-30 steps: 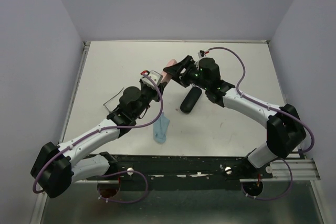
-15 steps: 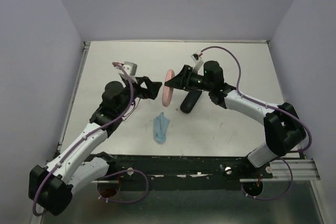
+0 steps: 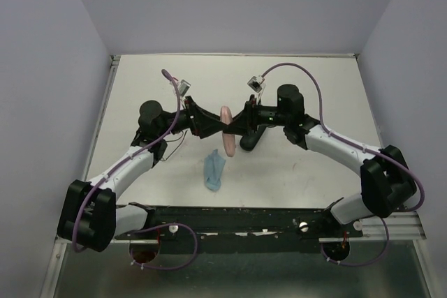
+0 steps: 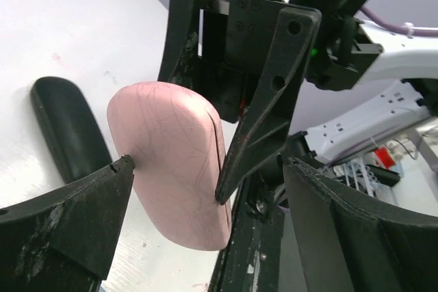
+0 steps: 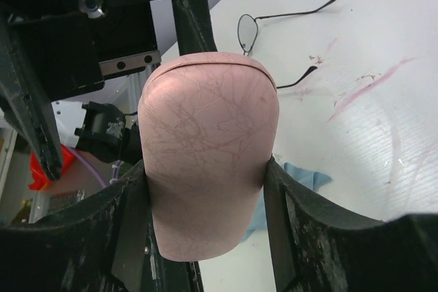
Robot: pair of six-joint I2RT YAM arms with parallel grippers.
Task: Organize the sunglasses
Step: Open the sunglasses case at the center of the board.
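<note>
The right gripper pinches the pink case upright above the bench. The left gripper, spread wide, straddles its free end. The sunglasses, apparently the wire-framed pair, lie open near the left arm. The next move is probably for the left gripper to close squarely and open the case.

Both arms meet at ctr of frame, pink case btw them.
Left hand comes in from left, right hand from right, over white counter. Black case just right of pink one; blue cloth below, apart.
</note>
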